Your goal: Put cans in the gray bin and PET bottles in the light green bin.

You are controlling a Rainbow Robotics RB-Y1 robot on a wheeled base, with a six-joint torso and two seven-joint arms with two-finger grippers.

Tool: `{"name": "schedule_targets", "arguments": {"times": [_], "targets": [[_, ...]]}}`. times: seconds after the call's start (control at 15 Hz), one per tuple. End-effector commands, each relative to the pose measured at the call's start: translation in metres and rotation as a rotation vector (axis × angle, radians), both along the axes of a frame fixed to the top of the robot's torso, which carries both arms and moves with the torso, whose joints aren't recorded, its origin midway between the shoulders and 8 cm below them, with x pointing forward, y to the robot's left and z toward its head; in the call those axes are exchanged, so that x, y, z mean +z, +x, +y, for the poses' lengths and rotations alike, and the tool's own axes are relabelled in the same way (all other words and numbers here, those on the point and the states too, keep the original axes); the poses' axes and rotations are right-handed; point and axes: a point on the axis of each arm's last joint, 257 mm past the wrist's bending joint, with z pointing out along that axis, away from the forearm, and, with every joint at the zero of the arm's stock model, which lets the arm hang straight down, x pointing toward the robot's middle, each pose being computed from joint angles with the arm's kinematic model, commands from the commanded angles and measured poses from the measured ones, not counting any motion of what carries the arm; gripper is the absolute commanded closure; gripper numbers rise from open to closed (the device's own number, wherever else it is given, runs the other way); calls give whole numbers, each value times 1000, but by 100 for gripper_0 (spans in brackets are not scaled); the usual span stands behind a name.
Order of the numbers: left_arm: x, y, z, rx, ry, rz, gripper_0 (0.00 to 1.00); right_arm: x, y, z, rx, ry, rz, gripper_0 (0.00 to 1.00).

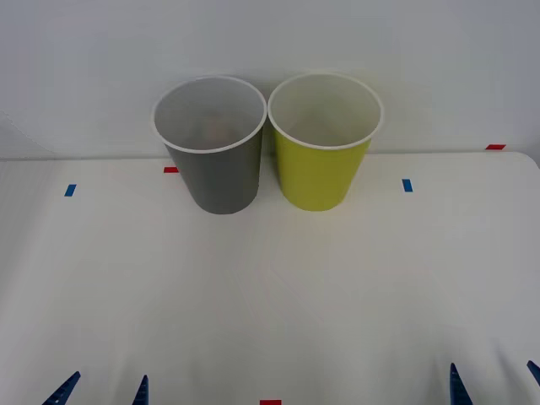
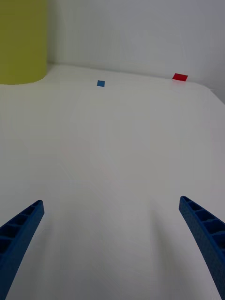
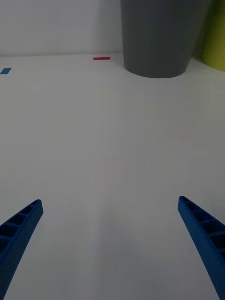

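On the table (image 1: 270,295), gray bin (image 1: 215,173) beside light green bin (image 1: 321,169), both jaws wide, contents unclear.

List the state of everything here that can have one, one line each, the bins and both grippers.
gray bin: upright on the table, open top, a faint shape low inside that I cannot identify.
light green bin: upright beside the gray bin, to its right, open top, nothing seen inside.
left gripper: fingers open, holding nothing, low over bare table.
right gripper: fingers open, holding nothing, low over bare table.
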Motion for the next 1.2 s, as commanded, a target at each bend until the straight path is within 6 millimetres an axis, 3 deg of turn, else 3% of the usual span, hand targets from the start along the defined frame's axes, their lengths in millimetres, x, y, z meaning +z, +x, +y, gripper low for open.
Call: {"name": "schedule_targets", "arguments": {"times": [0.07,1.2], "targets": [[0,0,0,0,0,0,0,-8,-12,9,4,16,22,0],[0,0,0,0,0,0,0,-6,-9,9,1,28,15,0]]}}
